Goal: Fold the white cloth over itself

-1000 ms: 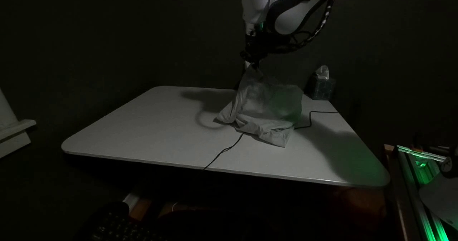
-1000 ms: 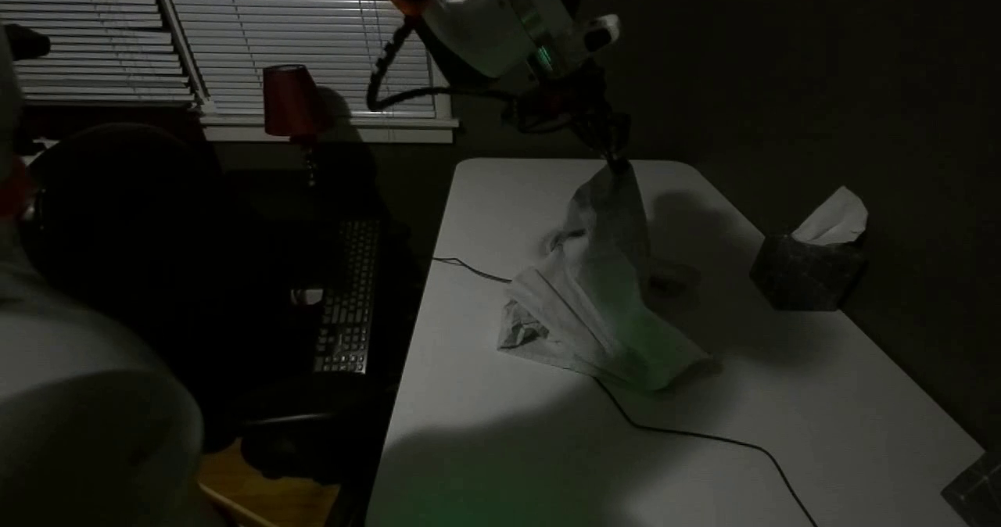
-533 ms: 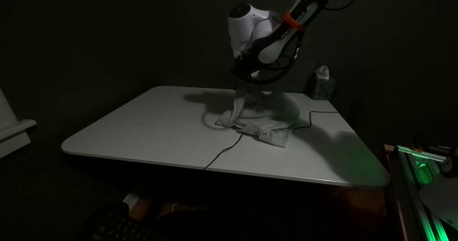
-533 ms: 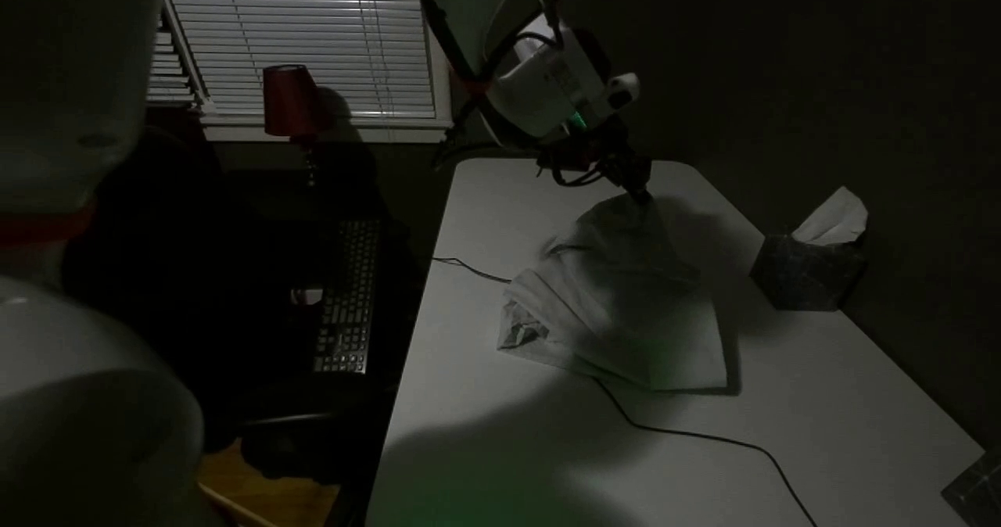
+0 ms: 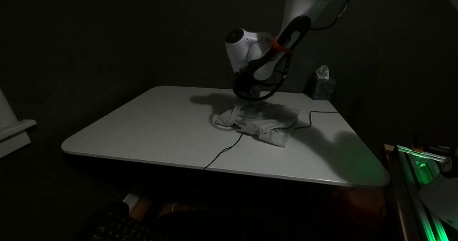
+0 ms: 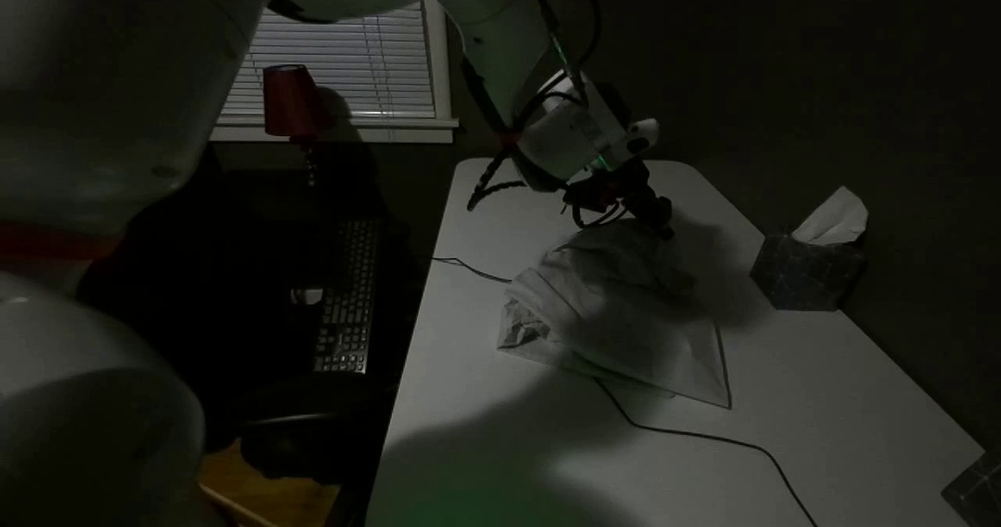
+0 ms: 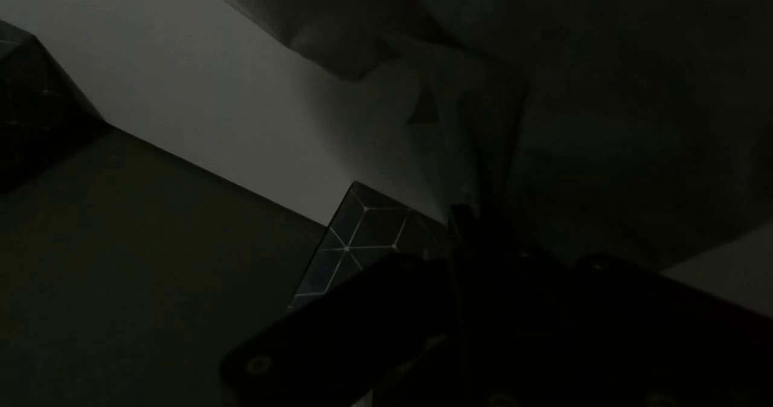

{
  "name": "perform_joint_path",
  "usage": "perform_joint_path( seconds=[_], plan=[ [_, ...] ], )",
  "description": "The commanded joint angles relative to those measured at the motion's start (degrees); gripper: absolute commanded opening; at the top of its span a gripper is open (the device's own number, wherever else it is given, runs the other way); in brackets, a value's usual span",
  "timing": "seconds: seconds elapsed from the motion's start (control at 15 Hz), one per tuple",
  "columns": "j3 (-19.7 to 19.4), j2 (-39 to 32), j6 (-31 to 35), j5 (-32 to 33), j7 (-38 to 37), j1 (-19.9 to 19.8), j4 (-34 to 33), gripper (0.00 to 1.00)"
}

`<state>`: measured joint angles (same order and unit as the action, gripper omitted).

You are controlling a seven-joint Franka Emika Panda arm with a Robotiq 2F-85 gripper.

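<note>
Low over the pale table (image 5: pixel 150 126), my gripper (image 7: pixel 474 220) was clamped on a gathered pinch of the white cloth (image 6: pixel 618 316), its jaws drawn together on the fabric as far as the dim wrist view showed. Within the last 1 second I had come down a good way, and the tall drape hanging from my grip had sunk into a low, rumpled mound; in an exterior view 1 pointed corner (image 6: pixel 708 388) now lay out along the table. I took that to mean the lifted part was being laid over the rest — the fold nearly down, not yet let go. A gentle release seemed the next call; dragging sideways might pull the layers askew. The cloth rested on the table, across a thin dark cable (image 6: pixel 696 433) that came out from under it on 2 sides, and apart from the tissue box (image 6: pixel 809 273) with its pattern of pale lines. The fabric looked matte and limp: long soft pleats fanned below the raised part, 1 end was crushed into small creases, and the panel opposite ran smoother to a straight edge. I expected it to slump rather than hold a sharp fold — some bulk would likely remain.
</note>
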<state>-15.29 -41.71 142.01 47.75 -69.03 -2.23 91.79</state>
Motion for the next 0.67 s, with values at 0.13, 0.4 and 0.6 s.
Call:
perform_joint_path(
  seconds=[0.13, 0.4, 0.6],
  plan=[
    [-3.0, -6.3, -3.2, -1.0, -5.6, 1.9, -7.2, 0.43],
    [-1.7, -0.3, -5.3, -2.0, -2.1, 2.4, -4.6, 0.73],
    [1.6, 6.8, -9.4, -4.5, 6.5, 2.6, -0.3, 0.95]
  ],
)
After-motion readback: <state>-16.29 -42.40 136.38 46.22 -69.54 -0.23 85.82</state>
